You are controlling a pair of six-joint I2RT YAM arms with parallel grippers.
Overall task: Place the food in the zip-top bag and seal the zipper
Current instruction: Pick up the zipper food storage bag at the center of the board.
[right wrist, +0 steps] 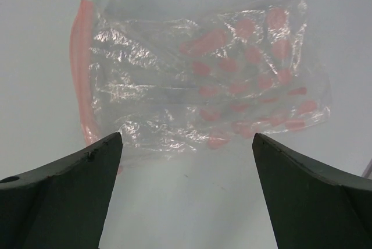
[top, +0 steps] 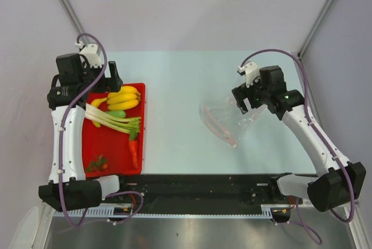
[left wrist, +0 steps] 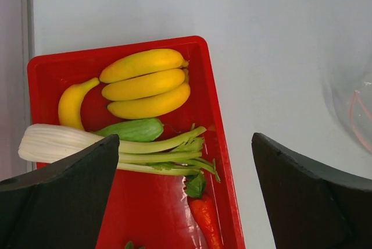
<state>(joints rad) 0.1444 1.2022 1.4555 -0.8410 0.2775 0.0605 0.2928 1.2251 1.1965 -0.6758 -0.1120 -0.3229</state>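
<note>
Closest to the arm bases, at the near end of the flat red plastic tray, sit the tiny red toy strawberries. A little farther on, the thin orange toy carrot lies by the tray's right wall. Next come the long green-and-white toy leeks, stretched across the tray. The stubby green toy vegetable lies right beside them. At the far end is the bunch of smooth, curved yellow toy bananas. All the food is in the tray, and none is in the bag yet.

Off to the right, well apart from the tray, the clear crinkly plastic bag lies flat on the pale smooth table. It has pink blotches on it. Its thin pink zipper strip runs along the edge that faces the tray, which I think makes filling easier.

Farthest back, the left claw hangs over the bananas and leeks. Its fingers are wide apart and hold nothing, and it looks ready to pick a piece. The right claw hangs over the bag, also wide apart and empty. It is likely there to steady the bag, because the thin plastic looks floppy and slippery.
</note>
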